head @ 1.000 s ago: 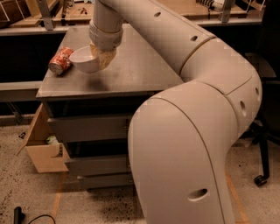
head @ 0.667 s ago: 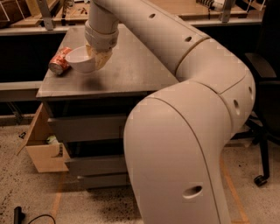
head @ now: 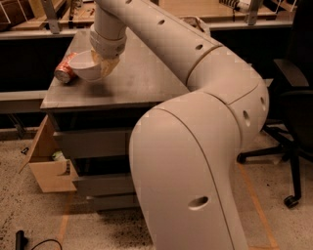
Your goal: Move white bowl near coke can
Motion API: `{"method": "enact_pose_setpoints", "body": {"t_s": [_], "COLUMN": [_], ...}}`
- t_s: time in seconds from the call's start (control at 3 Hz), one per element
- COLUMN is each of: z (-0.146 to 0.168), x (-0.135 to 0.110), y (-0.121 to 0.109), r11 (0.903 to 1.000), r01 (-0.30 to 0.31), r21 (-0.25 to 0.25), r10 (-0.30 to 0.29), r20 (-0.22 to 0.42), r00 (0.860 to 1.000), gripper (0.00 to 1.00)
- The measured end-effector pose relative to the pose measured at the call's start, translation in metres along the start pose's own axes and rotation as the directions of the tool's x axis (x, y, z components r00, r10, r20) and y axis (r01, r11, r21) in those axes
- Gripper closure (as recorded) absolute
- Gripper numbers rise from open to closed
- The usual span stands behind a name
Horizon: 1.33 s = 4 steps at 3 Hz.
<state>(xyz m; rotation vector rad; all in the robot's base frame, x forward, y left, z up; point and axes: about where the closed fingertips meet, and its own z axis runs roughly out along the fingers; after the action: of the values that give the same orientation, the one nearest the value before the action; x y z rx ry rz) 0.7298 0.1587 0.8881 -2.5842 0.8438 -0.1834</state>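
The white bowl (head: 84,65) is at the left end of the grey table (head: 146,78), tilted a little, its base at or just above the tabletop. The coke can (head: 64,71) lies on its side right next to the bowl's left side, near the table's left edge. My gripper (head: 105,64) reaches down from the arm's wrist and is opening at the bowl's right rim, with its yellowish fingers (head: 109,66) showing beside the bowl. The big white arm fills the middle and right of the view.
The table has dark drawers (head: 93,141) underneath. An open cardboard box (head: 49,171) stands on the floor at the left. A black office chair (head: 293,117) stands at the right. Wooden benches (head: 215,10) run behind the table. A black cable (head: 24,241) lies on the floor.
My gripper has carried the white bowl a little to the left, closer to the coke can. The can has not moved.
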Motion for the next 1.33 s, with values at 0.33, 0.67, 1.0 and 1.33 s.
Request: {"method": "enact_pose_setpoints", "body": {"t_s": [0.33, 0.67, 1.0, 1.33], "z": [0.006, 0.011, 0.011, -0.012], "x": [0.003, 0.004, 0.006, 0.015], "y": [-0.004, -0.003, 0.0, 0.013], "r11": [0.9999, 0.9998, 0.9997, 0.9978], "r01": [-0.007, -0.014, -0.021, -0.056], "r21": [0.009, 0.01, 0.012, 0.036], "r10": [0.007, 0.014, 0.021, 0.056], "r20": [0.005, 0.004, -0.001, -0.005], "r00": [1.0, 1.0, 1.0, 0.998], "gripper": [0.36, 0.11, 0.0, 0.0]}}
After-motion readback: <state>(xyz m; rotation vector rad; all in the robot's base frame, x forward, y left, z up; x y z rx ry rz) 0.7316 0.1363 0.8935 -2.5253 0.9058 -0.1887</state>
